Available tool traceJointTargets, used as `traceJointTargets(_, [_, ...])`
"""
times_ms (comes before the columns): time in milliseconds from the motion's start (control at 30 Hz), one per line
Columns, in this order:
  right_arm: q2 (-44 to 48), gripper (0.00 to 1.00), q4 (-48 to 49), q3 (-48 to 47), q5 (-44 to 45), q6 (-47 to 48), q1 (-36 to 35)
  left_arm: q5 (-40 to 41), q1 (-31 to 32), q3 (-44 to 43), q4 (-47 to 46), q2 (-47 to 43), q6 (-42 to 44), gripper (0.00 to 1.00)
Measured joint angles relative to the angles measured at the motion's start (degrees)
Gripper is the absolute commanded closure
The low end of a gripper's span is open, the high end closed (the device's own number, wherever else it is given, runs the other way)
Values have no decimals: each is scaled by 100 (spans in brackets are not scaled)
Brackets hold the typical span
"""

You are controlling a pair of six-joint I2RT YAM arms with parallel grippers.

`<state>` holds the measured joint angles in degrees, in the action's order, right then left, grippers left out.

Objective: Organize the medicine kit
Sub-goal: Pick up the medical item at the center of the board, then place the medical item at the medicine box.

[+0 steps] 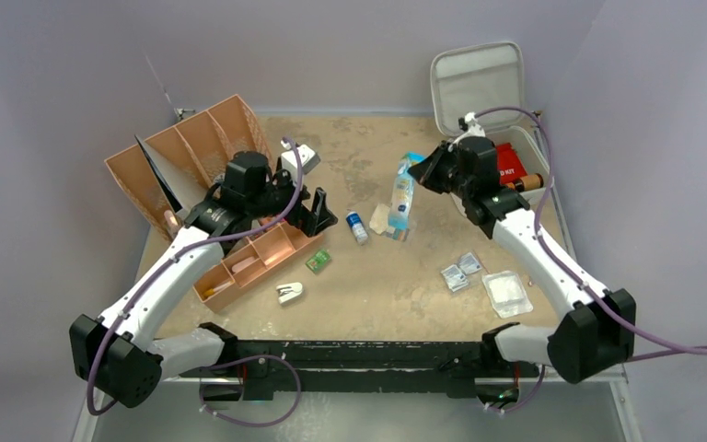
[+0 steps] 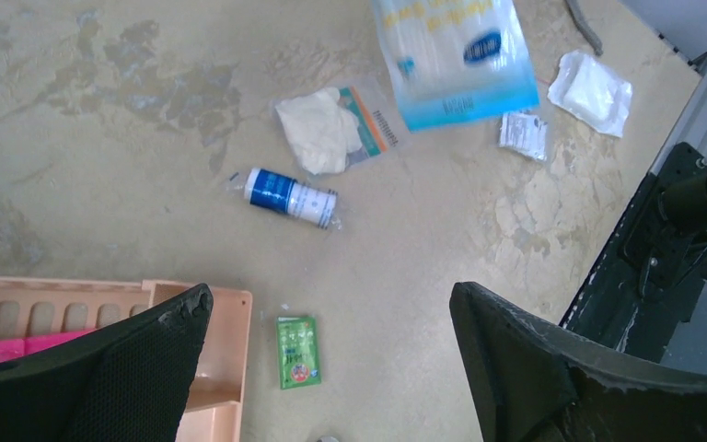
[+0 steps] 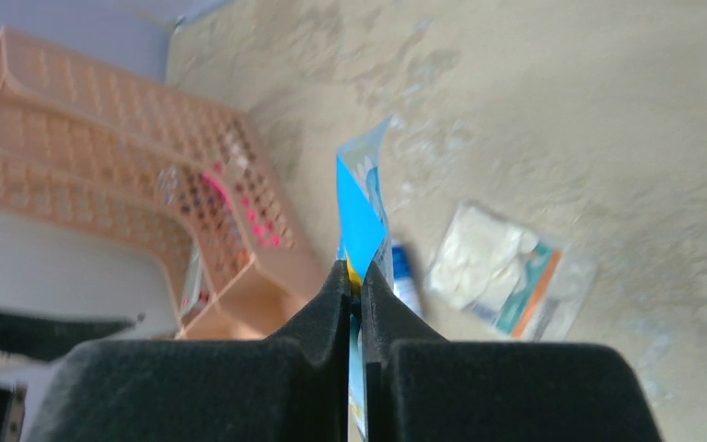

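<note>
Nearest the arms lie a small white item (image 1: 290, 293), a few clear packets (image 1: 460, 273) and a flat clear pack (image 1: 506, 293). Just beyond them is a green sachet (image 2: 297, 351), whose print is too small to read.

The left hand (image 2: 330, 306) hangs wide and empty over the corner of the small tray (image 1: 258, 262). Further out on the table (image 1: 359, 304) are a white bottle (image 2: 291, 196) with a blue label and a bagged glove (image 2: 327, 133). Neither label can be read.

The right hand (image 3: 354, 276) is closed tight on the top edge of a blue-and-clear packet (image 3: 359, 216), which hangs down from the pinch. I cannot tell whether its lower end touches the table. It carries yellow print and a blue oval logo, both blurred.

The kit (image 1: 475, 81) sits open in the far right corner, just behind that hand. Its lid stands up, and a red pouch (image 1: 508, 164) and a brown bottle (image 1: 529, 181) are inside. The pouch has white lettering that seems to end in "KIT".

The step looks like carrying the packet into the kit. To do it well:
- Keep the pinch firm.
- Lift until the dangling end clears the kit's wall.
- Swing back without touching the lid.
- Lay the packet flat beside the pouch, not on the bottle.

The big organizer (image 1: 193, 157) stands far left.
</note>
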<state>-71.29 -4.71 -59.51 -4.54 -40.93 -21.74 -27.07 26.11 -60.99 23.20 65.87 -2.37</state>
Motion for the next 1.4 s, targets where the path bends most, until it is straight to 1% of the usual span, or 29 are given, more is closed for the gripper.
traceJointTargets(200, [-691, 100, -116, -855, 660, 363, 555, 85, 0, 483, -199, -116, -118, 0])
traceJointTargets(333, [-848, 100, -24, -1040, 837, 466, 1128, 35, 0, 743, -367, -378, -291, 0])
traceJointTargets(467, [-1169, 100, 184, -1115, 964, 446, 1696, 208, 0, 675, -404, -348, -533, 0])
traceJointTargets(600, [-1646, 100, 391, -1187, 1064, 332, 2096, 518, 0, 201, 42, -22, -605, 0])
traceJointTargets(667, [-1843, 100, 466, -1187, 1115, 212, 2295, 673, 0, 107, 151, 4, -603, 0])
traceJointTargets(800, [-2052, 100, 597, -1185, 1191, -92, 2673, 914, 0, 170, 216, -232, -605, 0])
traceJointTargets(933, [-2048, 100, 850, -1150, 1259, -446, 3018, 1084, 2, 216, 236, -463, -601, 0])
traceJointTargets(1067, [-2048, 100, 1023, -1132, 1257, -651, 3246, 1189, 39, 240, 258, -463, -575, 0])
traceJointTargets(1200, [-2087, 100, 1266, -1047, 1255, -855, 3322, 1182, 127, 267, 280, -463, -542, 0])
traceJointTargets(1400, [-2452, 100, 1574, -990, 1222, -1123, 3442, 1189, 190, 275, 302, -466, -525, 0])
